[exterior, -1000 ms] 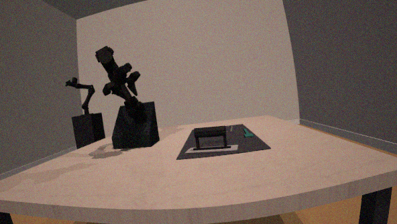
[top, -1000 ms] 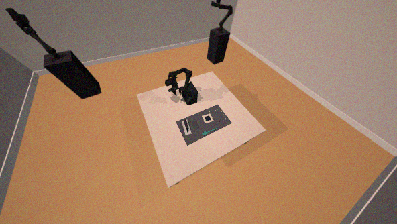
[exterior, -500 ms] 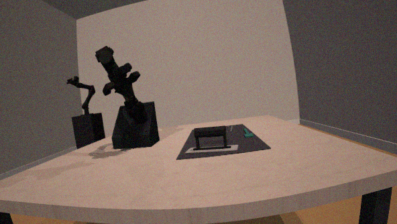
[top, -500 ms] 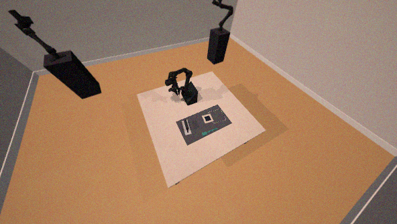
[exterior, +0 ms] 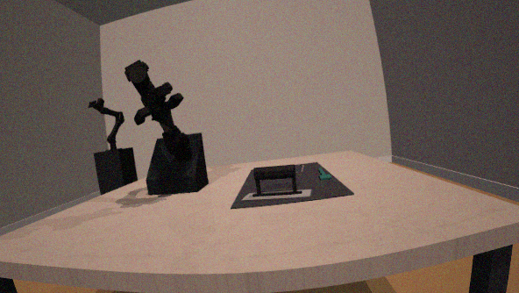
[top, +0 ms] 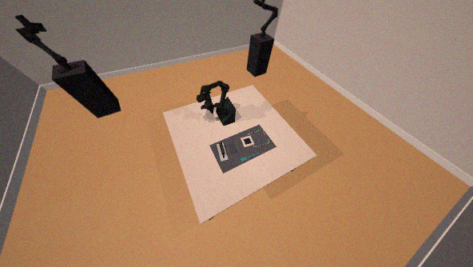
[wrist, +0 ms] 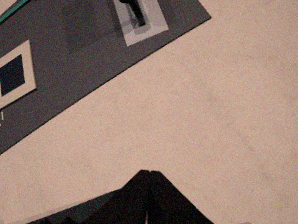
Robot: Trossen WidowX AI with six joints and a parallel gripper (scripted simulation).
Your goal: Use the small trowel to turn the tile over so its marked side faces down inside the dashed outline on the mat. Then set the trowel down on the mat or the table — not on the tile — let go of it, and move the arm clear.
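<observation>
Top view: the pincer (top: 211,112) (exterior: 161,115) (wrist: 148,179) is closed, its tips together and nothing gripped. It is held above the desk (top: 192,176) (exterior: 263,246) (wrist: 220,125), beyond the far side of the mat (top: 236,161) (exterior: 329,192) (wrist: 75,82) and well apart from the flat-bladed trowel (top: 222,152) (exterior: 275,173) (wrist: 142,25). The trowel is seated, handle up, at the mat's left end. The tile (top: 243,141) (wrist: 31,75) is placed farther right, beside the dashed outline (top: 268,140); a teal tool (top: 244,158) (exterior: 325,176) (wrist: 11,14) is laid near the near edge.

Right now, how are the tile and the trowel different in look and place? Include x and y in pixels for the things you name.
The tile (top: 243,141) (wrist: 31,75) is square and pale with a dark centre; the trowel (top: 244,159) (exterior: 324,175) is long, narrow and dark. The tile lies beside the dashed outline, while the trowel lies at the mat's left end. Both rest on the dark mat (top: 224,165) (exterior: 241,203) (wrist: 75,80), outside the gripper.
</observation>
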